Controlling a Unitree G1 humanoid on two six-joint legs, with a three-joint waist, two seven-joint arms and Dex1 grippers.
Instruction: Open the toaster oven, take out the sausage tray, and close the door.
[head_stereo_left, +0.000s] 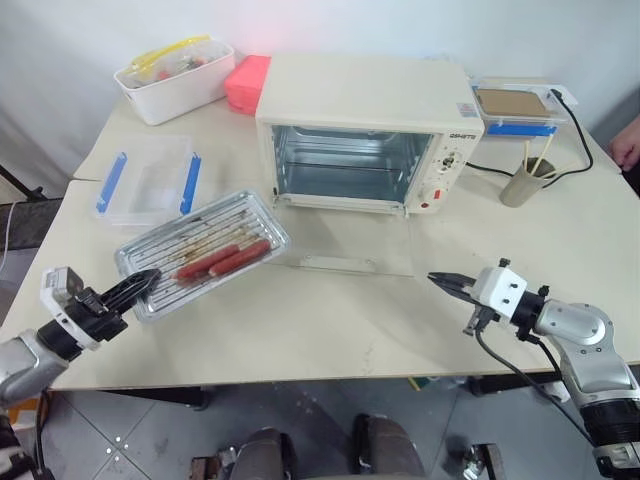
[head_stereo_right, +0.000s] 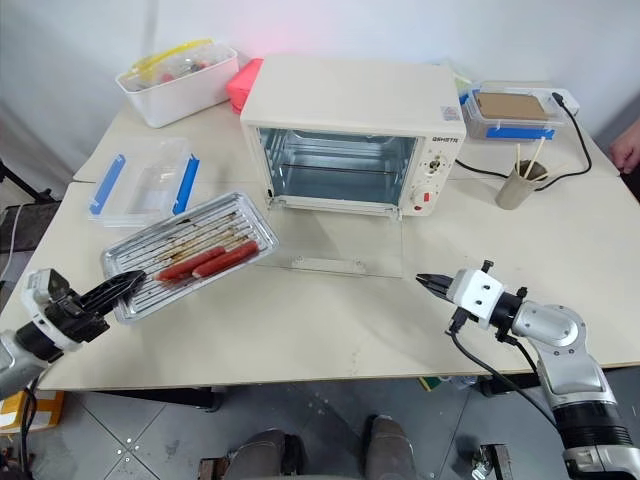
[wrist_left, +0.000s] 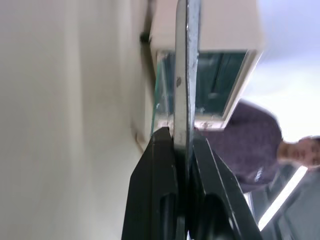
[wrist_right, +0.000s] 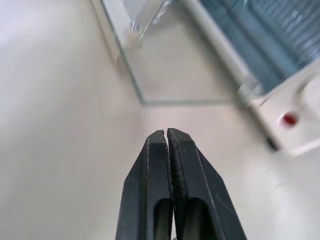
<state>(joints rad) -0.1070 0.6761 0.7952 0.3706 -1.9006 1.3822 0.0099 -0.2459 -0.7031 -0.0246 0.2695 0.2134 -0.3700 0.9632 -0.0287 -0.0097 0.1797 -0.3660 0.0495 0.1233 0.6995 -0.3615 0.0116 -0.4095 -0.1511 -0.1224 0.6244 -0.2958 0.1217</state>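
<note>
Our left pincer is clamped on the tray. Our right pincer, pinched together and empty, is nearer the door, which lies flat just ahead of its tips.

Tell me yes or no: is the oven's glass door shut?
No, the glass door lies flat open before the cream-white boxy toaster oven.

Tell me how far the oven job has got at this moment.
Done: the door lies folded down flat and the toaster oven cavity is bare. In hand: the sausage tray is out of the oven, the left claw shut on its near corner. Left: release the tray and close the door; the right claw is shut, holding nothing, beside the door.
</note>
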